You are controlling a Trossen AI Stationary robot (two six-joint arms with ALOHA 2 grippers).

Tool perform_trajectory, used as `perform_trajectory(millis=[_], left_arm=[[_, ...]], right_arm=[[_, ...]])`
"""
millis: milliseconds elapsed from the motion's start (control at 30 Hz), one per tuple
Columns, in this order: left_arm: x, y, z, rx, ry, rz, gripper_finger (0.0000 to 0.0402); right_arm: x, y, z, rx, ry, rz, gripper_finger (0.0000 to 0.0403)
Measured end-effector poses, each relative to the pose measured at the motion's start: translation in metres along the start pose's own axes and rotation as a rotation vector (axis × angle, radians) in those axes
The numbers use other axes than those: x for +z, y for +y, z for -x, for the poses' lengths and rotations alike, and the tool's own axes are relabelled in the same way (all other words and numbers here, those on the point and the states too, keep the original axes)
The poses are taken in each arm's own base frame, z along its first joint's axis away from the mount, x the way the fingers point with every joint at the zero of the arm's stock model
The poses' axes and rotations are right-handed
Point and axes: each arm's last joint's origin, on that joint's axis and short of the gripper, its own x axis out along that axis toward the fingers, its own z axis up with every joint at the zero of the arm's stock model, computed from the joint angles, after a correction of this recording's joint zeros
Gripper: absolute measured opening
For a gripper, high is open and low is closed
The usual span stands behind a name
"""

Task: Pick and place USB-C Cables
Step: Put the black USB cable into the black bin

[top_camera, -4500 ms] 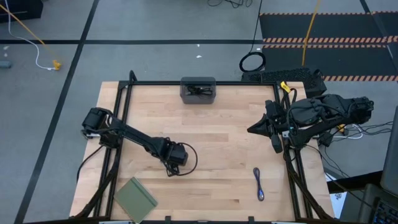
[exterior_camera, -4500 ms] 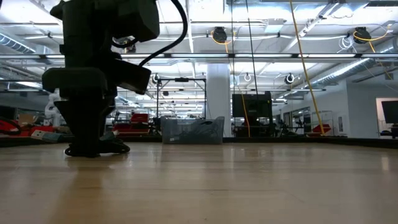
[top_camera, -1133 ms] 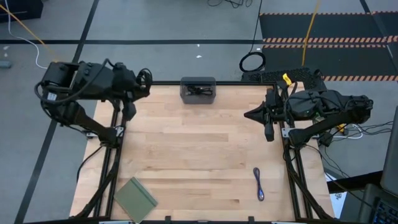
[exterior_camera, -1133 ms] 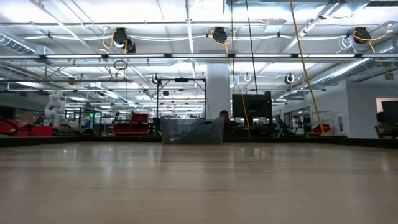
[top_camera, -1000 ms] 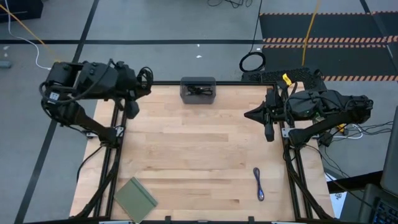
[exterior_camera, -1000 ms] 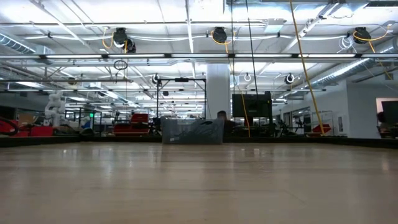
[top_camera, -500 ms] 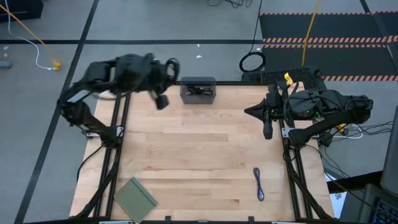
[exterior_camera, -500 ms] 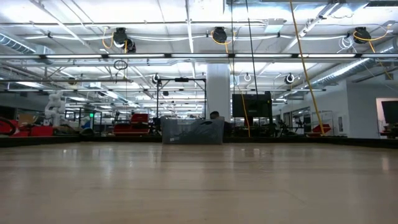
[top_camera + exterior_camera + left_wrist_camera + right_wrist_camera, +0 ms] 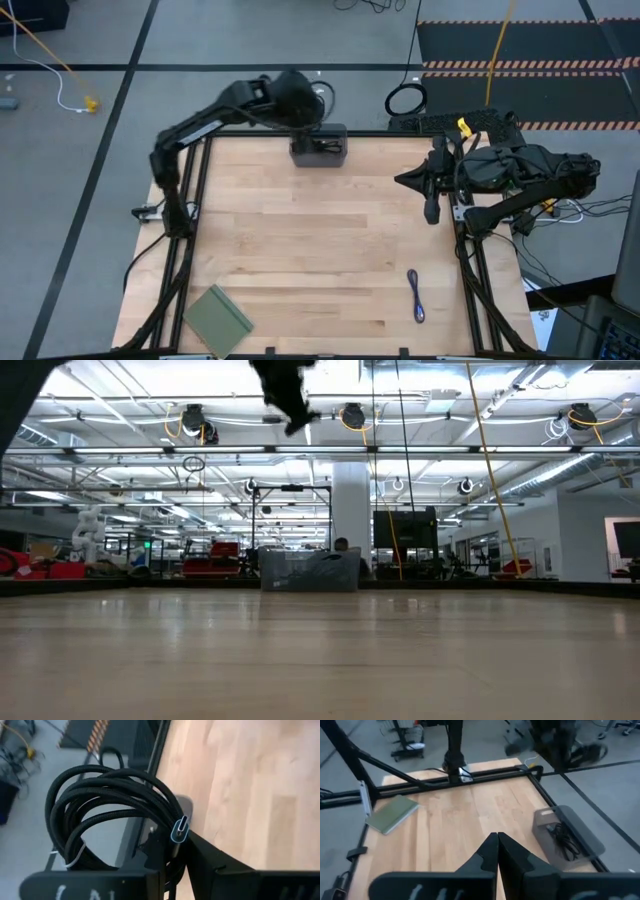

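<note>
Left gripper (image 9: pixel 300 100) raised over the table's far edge, high above the dark grey tray (image 9: pixel 318 144), fingers clamped on a coiled black USB-C cable (image 9: pixel 107 815). Coil is braided black cord in several loose round loops, bound by a thin white tie at one side; its silver-rimmed USB-C plug (image 9: pixel 179 830) sticks out beside the fingers, oval opening facing the wrist camera. Coil hangs mostly on the floor side of the table edge in the left wrist view. Second black cable (image 9: pixel 322 147) lies loosely bundled inside the tray; seen from the right wrist as a dark tangle (image 9: pixel 563 836) with strands running along the tray's length. Purple-blue cable (image 9: pixel 416 296) lies folded into a narrow strand on the bare wood near the table's right front corner, long axis running front to back, well apart from tray and both arms. Right gripper (image 9: pixel 413 181) waits at the right table edge, fingers pressed together, holding nothing. Flat green pad (image 9: pixel 218 318) sits tilted at the left front corner. No readable labels or writing on any cable. Low view shows the tray (image 9: pixel 309 571) on the far edge and parts of the left arm above.
</note>
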Motion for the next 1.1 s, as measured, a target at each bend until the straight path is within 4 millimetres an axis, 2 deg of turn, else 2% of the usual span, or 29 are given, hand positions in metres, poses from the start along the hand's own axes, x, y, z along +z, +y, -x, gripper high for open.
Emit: perform_trajectory(millis=[333,567,833,1100], left_arm=[[-0.023,0.026,-0.116,-0.110,0.220,0.053,0.0058],[-0.046,0.031,-0.175,-0.166,0.336,0.071,0.0058],[-0.066,0.040,-0.209,-0.177,0.396,0.101,0.0058],[-0.089,0.044,-0.223,-0.209,0.445,0.142,0.0058]], right_arm=[[-0.004,-0.006,0.001,-0.156,0.017,0.055,0.0000],[-0.004,-0.007,0.001,-0.213,0.009,0.100,0.0000],[-0.004,-0.007,0.001,-0.214,0.011,0.120,0.0000],[-0.003,-0.010,0.000,-0.228,0.013,0.123,0.0000]])
